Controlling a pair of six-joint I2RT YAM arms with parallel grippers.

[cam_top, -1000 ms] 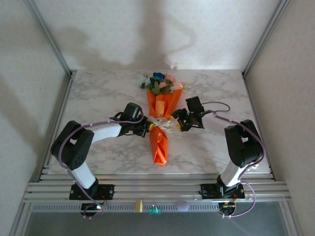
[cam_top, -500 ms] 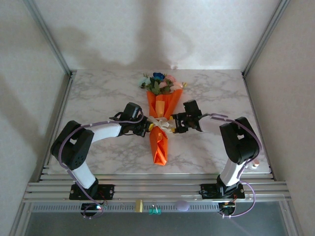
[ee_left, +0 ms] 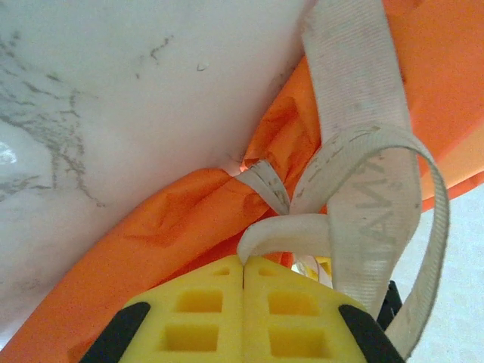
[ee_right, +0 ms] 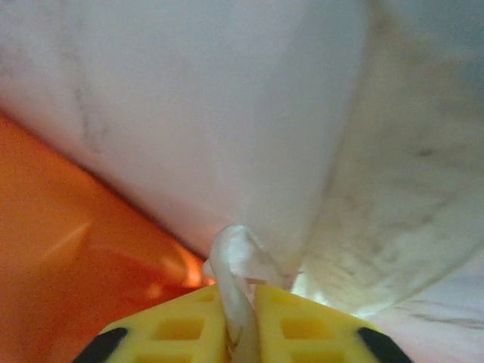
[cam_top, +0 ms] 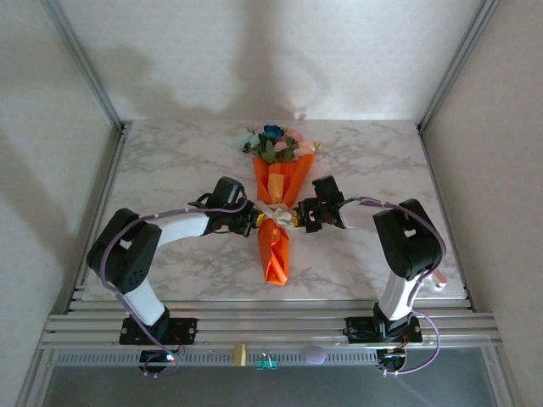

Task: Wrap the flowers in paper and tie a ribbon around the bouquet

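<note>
The bouquet lies lengthwise mid-table, an orange paper cone with its point toward me. The flowers, pink, white and blue, stick out of its far end. The cream ribbon crosses its middle in loops. My left gripper is at the cone's left side, shut on a ribbon end. In the left wrist view the ribbon loops up from the left gripper over the paper. My right gripper is at the right side. In the right wrist view the right gripper pinches a fold of ribbon beside the paper.
The marble table is closed in by white walls and metal posts on three sides. Aluminium rails run along the near edge, with the arm bases and a few small items on them. A small object sits at the right front corner.
My right gripper moved left to the bouquet's middle and closed on the ribbon. The left gripper and the bouquet have stayed where they were.
</note>
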